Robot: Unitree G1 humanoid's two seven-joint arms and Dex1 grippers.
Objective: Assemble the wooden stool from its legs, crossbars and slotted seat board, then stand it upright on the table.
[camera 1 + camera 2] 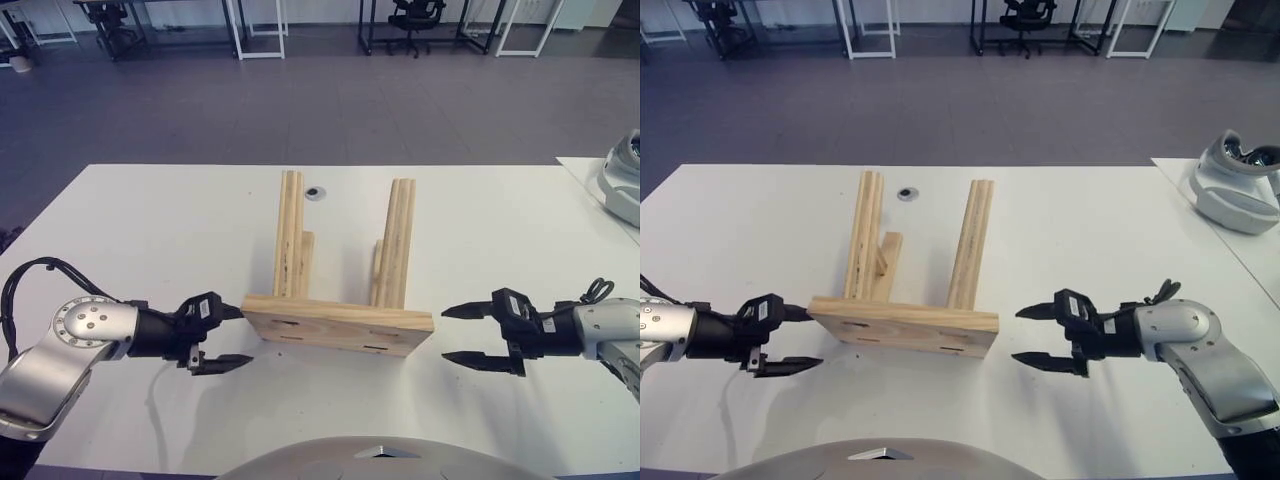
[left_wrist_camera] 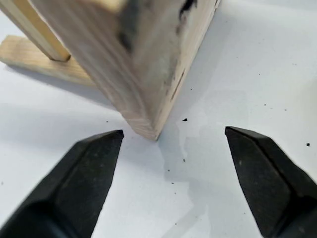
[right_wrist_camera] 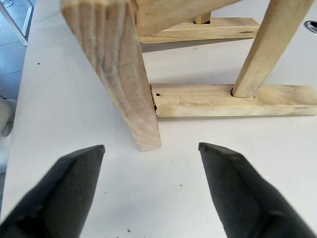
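Note:
The assembled wooden stool lies on its side on the white table (image 1: 150,230). Its seat board (image 1: 338,326) stands on edge facing me, and the two pairs of legs (image 1: 289,235) (image 1: 397,243) point away. A crossbar (image 3: 271,44) joins the legs on the right side. My left gripper (image 1: 243,336) is open at the board's left end, its upper fingertip close to the board's corner (image 2: 148,124). My right gripper (image 1: 446,334) is open just off the right end (image 3: 124,74), a small gap away. Nothing is held in either one.
A small dark round disc (image 1: 316,192) lies on the table beyond the legs. A white and grey headset (image 1: 1232,185) rests on the neighbouring table at the right. The table's front edge runs close under both arms.

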